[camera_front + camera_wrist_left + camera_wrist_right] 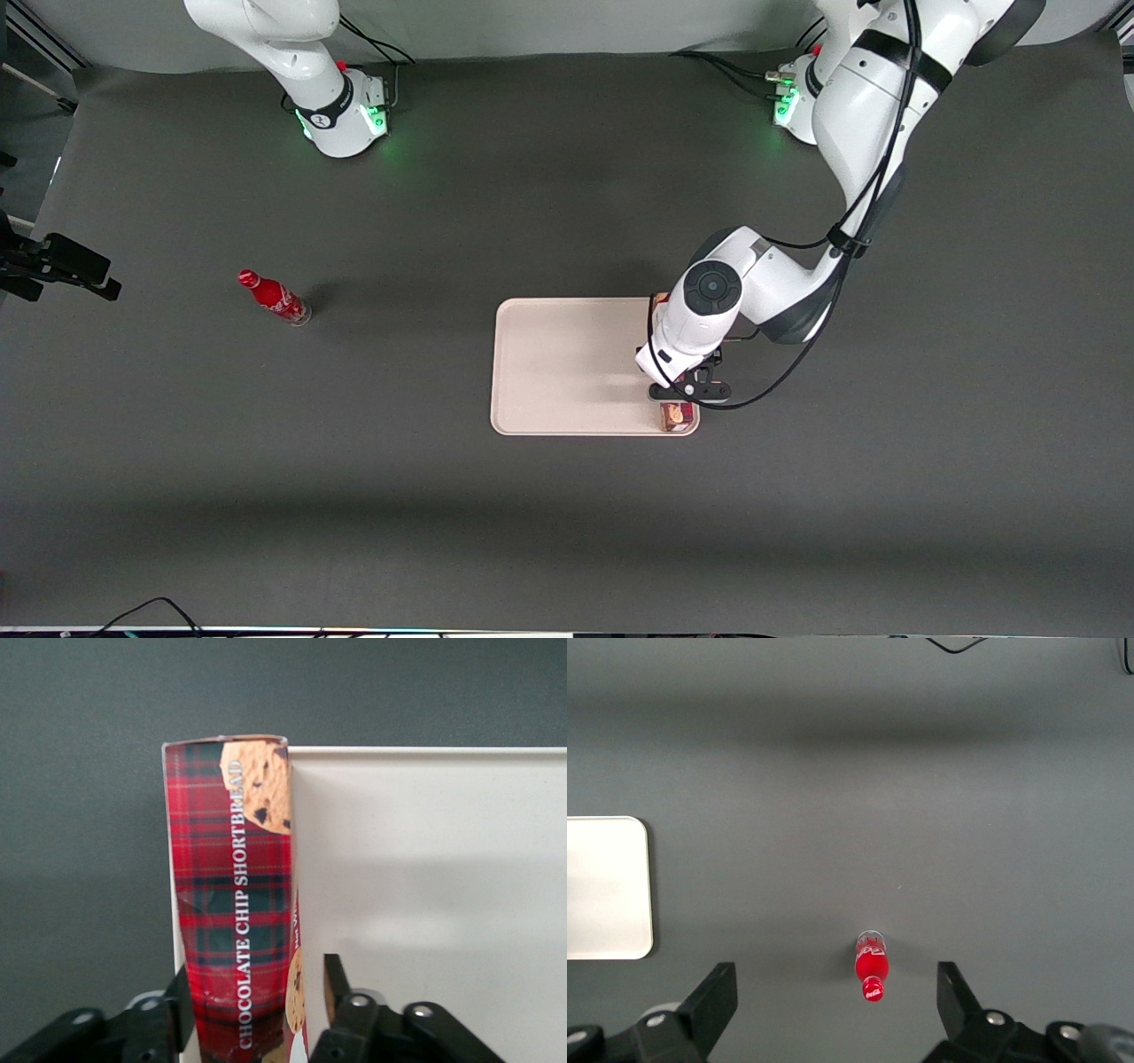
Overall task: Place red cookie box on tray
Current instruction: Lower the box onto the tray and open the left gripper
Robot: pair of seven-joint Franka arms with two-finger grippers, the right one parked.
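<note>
Front view: dark grey mat [567,514] fills the frame, pale wall strip along the top edge. At centre the tray [567,372] carries the red cookie box [678,416] along its working-arm edge; the gripper [257,1010] is releasing it. Red soda bottle [275,298] at left

Even overhead light is falling; the gripper [689,391] over the tray [567,372] is casting soft shadows just beside itself. Wrist view is showing blurred fingers [341,992], sharp carton print.
</note>
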